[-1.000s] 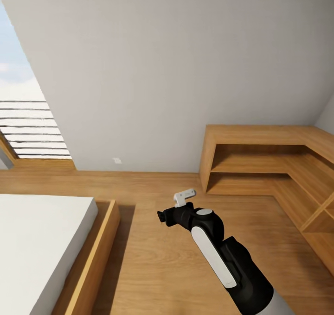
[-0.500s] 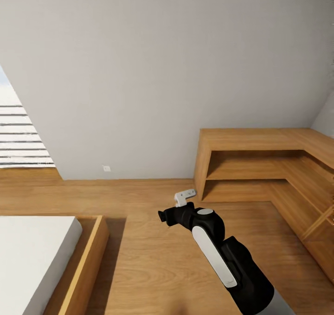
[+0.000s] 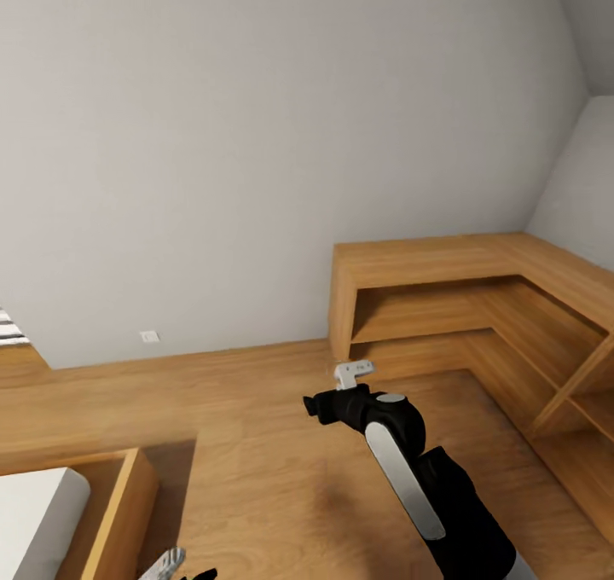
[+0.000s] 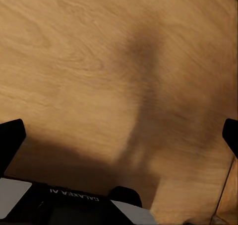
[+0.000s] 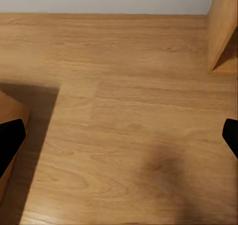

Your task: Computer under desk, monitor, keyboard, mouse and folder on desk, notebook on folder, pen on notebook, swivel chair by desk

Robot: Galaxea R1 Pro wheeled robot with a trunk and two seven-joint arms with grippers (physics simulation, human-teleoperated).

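Head view: your right arm (image 3: 401, 443) rides raised over bare wood floor (image 3: 256, 409) beside low wooden shelving (image 3: 443, 298) and a bed corner (image 3: 51, 512), apparently in transit. Both grippers spread wide, empty. No task item is visible yet.

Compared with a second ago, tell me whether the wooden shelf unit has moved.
No. The shelf unit still stands against the wall, on the same side of the wall socket; the whole head view shifted, so the camera moved.

One wooden corner shelf unit (image 3: 477, 307), one bed (image 3: 60, 520), one wall outlet (image 3: 149, 337).
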